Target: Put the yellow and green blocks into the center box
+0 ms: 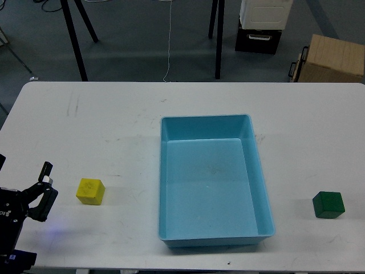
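Yellow block (90, 191) sits on the white table (114, 114) at 9 o'clock of the blue tray (263, 188), green block (328, 204) at 3 o'clock, both well apart from it; tray holds nothing yet. Left gripper (45, 185) is near the yellow block at its 9 o'clock, fingers apart, holding nothing; right gripper isn't in view. Both cubes look rigid, light, flat-faced and probably a bit slick, so I'd pinch across two opposite side faces at mid-height, jaws square to the faces.
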Robot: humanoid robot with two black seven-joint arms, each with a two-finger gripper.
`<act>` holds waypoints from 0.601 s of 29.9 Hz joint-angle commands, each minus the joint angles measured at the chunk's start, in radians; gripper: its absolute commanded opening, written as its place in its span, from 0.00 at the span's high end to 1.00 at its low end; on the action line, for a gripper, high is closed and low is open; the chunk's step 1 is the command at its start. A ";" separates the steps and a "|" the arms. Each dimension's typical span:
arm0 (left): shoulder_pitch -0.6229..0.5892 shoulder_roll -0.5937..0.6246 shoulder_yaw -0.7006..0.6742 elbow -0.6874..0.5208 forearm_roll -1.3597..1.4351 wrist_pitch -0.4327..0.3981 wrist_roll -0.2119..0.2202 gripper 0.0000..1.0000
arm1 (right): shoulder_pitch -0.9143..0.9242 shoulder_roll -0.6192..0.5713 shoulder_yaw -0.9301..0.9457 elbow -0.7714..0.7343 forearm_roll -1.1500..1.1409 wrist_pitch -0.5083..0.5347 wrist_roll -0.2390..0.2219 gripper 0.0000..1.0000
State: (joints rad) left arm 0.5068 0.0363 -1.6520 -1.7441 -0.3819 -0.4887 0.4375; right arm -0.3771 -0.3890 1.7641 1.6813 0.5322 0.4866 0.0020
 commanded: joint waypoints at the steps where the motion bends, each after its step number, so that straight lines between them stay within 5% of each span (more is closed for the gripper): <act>1: -0.005 -0.009 0.000 0.000 0.000 0.000 0.001 0.00 | 0.021 -0.120 -0.027 0.009 -0.027 -0.097 -0.002 0.01; 5: -0.008 -0.012 0.001 0.000 0.000 0.000 0.000 0.00 | 0.131 -0.284 -0.125 0.003 -0.228 -0.226 -0.026 0.01; 9: -0.020 -0.027 0.005 0.001 0.000 0.000 0.000 0.00 | 0.262 -0.415 -0.245 0.000 -0.362 -0.322 -0.126 0.01; 18: -0.037 -0.029 0.005 0.003 0.000 0.000 0.000 0.00 | 0.717 -0.561 -0.774 -0.020 -0.869 -0.388 -0.270 0.01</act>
State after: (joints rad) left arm 0.4757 0.0078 -1.6474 -1.7425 -0.3820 -0.4887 0.4371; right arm 0.1819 -0.9308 1.1625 1.6779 -0.1895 0.1143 -0.2298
